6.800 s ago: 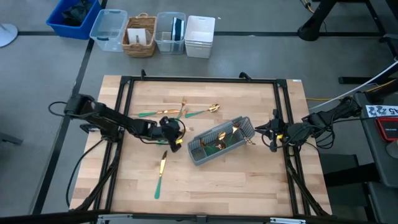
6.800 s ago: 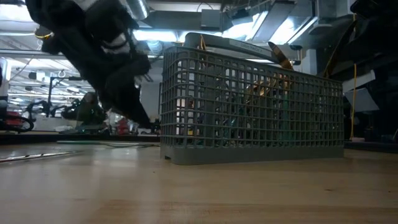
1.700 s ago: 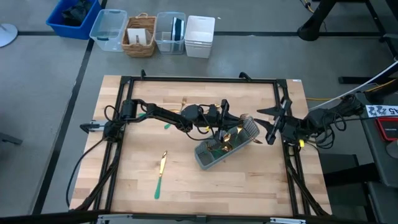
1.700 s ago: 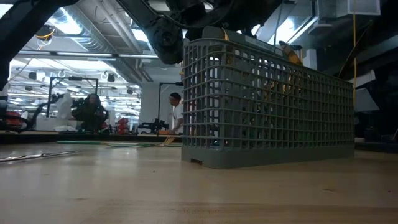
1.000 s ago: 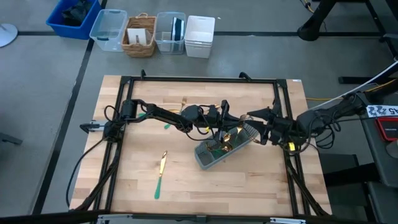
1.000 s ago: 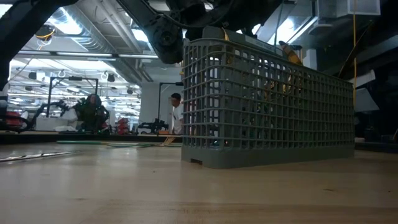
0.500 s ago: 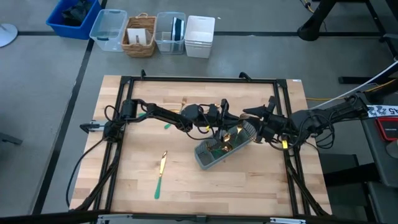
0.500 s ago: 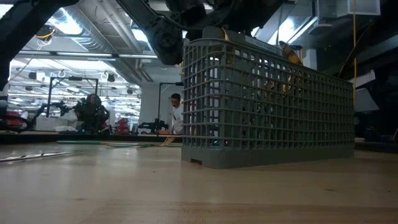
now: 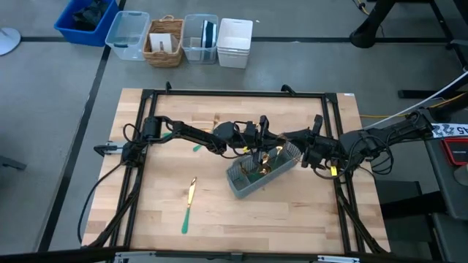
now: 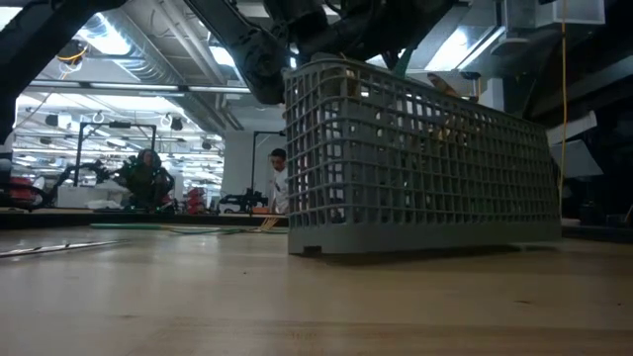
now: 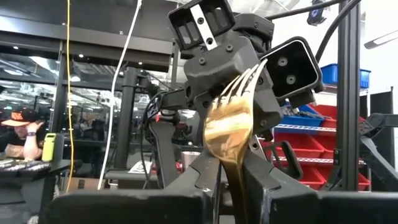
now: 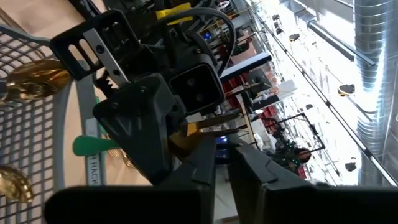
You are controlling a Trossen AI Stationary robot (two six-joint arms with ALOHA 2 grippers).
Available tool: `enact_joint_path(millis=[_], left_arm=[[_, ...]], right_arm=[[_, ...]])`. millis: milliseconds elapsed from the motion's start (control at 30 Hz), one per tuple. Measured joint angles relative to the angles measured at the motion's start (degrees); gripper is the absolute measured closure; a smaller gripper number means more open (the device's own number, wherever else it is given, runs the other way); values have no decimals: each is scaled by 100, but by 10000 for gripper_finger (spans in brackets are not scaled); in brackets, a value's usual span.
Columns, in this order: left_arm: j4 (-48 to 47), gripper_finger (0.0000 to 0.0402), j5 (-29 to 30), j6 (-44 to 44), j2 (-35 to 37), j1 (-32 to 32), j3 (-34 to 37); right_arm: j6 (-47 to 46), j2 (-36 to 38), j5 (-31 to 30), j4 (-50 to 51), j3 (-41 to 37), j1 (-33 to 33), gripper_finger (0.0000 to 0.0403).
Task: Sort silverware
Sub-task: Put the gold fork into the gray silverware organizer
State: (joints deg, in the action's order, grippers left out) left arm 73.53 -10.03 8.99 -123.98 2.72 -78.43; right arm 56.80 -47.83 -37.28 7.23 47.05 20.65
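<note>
High view shows the wooden table (image 9: 153, 219) with both arms meeting over the grey caddy (image 9: 245, 183), which lies askew near the middle. The left jaws (image 9: 260, 143) hang well above the caddy's far rim, clamped narrow on a gold fork (image 11: 231, 124) whose tines stand up past them in the left wrist view. The right jaws (image 9: 291, 139) sit at the caddy's far end, facing the left jaws and almost touching them; they are nearly shut, but whether they grip the caddy rim I cannot tell. Gold heads of more silverware (image 9: 263, 166) show inside the caddy, directly below the left jaws. One knife (image 9: 189, 204) lies alone on the table, well apart from both jaws.
</note>
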Motion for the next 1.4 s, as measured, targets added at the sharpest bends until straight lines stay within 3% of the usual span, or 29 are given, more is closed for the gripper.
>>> enact_joint_path(millis=[233,767,1000,1400], left_arm=[[8,377,8,0,-1,2,0],[38,377,-161,264,-1,-42,-4],[49,356,-358,262,-1,-156,-22],[91,329,-289,275,-1,-289,-22]], right_arm=[[-9,4,22,21,-2,1,388],[-134,10,268,34,-2,9,388],[-151,195,141,87,-13,651,388],[-389,242,-767,200,-13,1416,389]])
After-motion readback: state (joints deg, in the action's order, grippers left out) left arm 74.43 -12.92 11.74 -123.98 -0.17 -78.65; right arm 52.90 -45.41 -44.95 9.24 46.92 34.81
